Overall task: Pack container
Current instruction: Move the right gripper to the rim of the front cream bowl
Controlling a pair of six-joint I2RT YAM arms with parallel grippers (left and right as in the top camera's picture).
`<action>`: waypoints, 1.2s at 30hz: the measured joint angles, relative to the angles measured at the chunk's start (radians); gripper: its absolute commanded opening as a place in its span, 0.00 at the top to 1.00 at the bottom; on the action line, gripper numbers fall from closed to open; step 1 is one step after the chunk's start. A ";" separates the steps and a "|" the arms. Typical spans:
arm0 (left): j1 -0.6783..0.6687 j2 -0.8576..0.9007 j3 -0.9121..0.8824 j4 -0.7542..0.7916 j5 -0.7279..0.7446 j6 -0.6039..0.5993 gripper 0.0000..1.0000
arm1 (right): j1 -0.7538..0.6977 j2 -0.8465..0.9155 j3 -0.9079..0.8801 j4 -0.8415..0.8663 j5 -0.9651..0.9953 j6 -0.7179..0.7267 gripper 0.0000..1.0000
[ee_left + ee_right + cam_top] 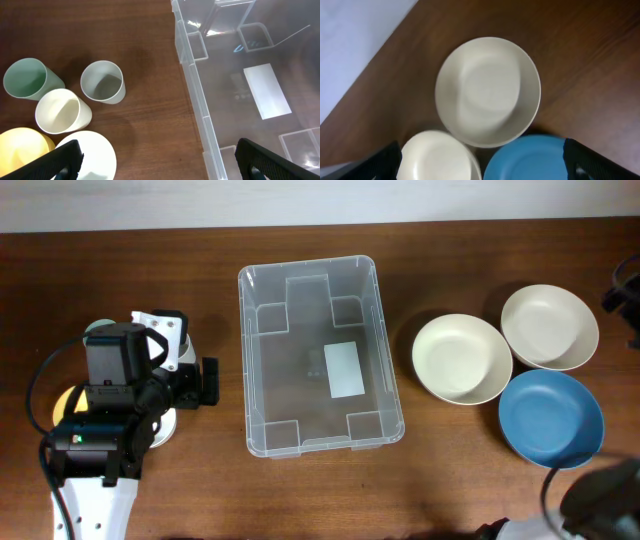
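The container (320,355) is a large clear bin with a white label (344,369) on its base, standing mid-table with nothing in it. My left gripper (207,382) hovers just left of it, open; in the left wrist view its gap (160,160) spans wood, with a grey cup and a white dish at the left and the container's rim (192,90) at the right. The right gripper (482,160) is open, high above three bowls: a beige bowl (487,90), a cream bowl (437,157) and a blue bowl (530,160). Overhead, only a blurred part of the right arm (600,500) shows.
Left of the container stand a green cup (27,79), a grey cup (102,82), a cream cup (60,111), a yellow dish (22,145) and a white dish (95,155), mostly under my left arm overhead. The bowls (462,358) cluster at the right.
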 measured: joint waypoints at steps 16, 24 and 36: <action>0.000 0.000 0.000 0.021 0.003 0.000 0.00 | -0.093 0.445 0.004 0.095 -0.008 0.032 0.01; 0.000 0.000 0.000 0.035 0.003 0.000 0.01 | -0.052 0.512 0.011 0.154 -0.011 0.032 0.11; 0.000 0.000 0.000 0.042 0.003 0.000 0.00 | -0.027 0.524 0.011 0.182 -0.018 0.035 0.75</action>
